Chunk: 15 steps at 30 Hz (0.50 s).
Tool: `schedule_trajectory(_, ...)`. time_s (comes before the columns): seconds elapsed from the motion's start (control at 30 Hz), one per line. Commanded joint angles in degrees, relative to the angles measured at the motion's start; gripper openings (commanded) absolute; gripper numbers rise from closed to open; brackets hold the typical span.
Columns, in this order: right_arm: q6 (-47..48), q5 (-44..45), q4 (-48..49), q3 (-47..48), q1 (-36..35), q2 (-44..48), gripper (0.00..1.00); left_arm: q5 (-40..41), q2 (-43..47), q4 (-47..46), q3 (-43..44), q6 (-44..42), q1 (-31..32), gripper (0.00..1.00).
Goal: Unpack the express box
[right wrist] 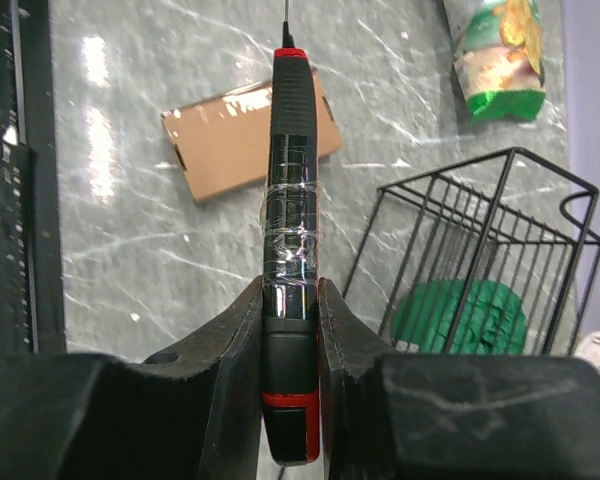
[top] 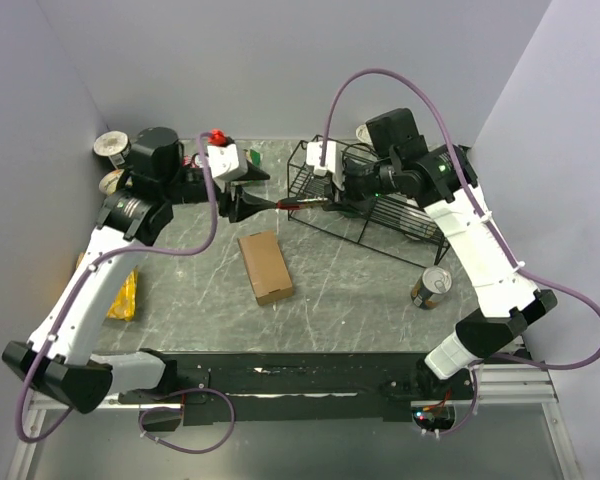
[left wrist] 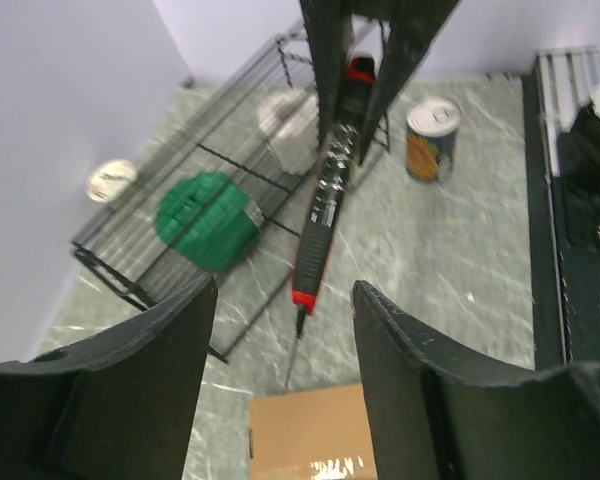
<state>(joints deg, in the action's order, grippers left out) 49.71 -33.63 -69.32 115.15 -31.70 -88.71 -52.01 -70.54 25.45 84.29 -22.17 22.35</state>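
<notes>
The express box point(top: 265, 266) is a flat brown carton, lying shut on the marble tabletop between the arms; its near end also shows in the left wrist view point(left wrist: 310, 435) and the right wrist view point(right wrist: 245, 140). My right gripper point(right wrist: 290, 292) is shut on the rear of a black-and-red cutting tool point(right wrist: 290, 180), whose thin blade points toward my left gripper. In the top view the tool point(top: 300, 204) hangs level between the two grippers, above the table. My left gripper point(left wrist: 285, 290) stands open just short of the blade tip, touching nothing.
A black wire basket point(top: 370, 195) stands at the back right with a green object point(right wrist: 460, 320) in it. A tin can point(top: 432, 286) stands by the right arm. A chip bag point(top: 123, 297) lies at the left. Cups point(top: 111, 145) stand at the back left.
</notes>
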Motion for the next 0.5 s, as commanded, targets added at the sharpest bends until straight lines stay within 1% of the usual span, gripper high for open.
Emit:
schedule_trajectory(0.0, 1.1, 4.7, 0.2, 2.8, -1.8, -0.1, 0.00, -3.5, -4.6, 12.5, 6.0, -8.5, 1.6, 0.60)
schedule_trajectory(0.1, 1.2, 5.5, 0.1, 2.8, -3.2, 0.0, 0.00, -3.1, -7.0, 15.6, 7.6, -10.4, 2.2, 0.58)
schedule_trajectory(0.23, 0.6, 5.3, 0.1, 2.8, -4.1, 0.1, 0.00, -2.2, -5.8, 9.7, 4.0, -9.2, 2.6, 0.58)
schedule_trajectory(0.37, 0.4, 5.7, 0.3, 3.0, -4.5, 0.1, 0.00, -2.9, -6.9, 9.4, 3.7, -9.6, 3.4, 0.56)
schedule_trajectory(0.47, -0.5, 5.9, 0.9, 3.3, -4.6, -0.2, 0.00, -3.6, -7.3, 8.8, 3.3, -9.0, 3.8, 0.52)
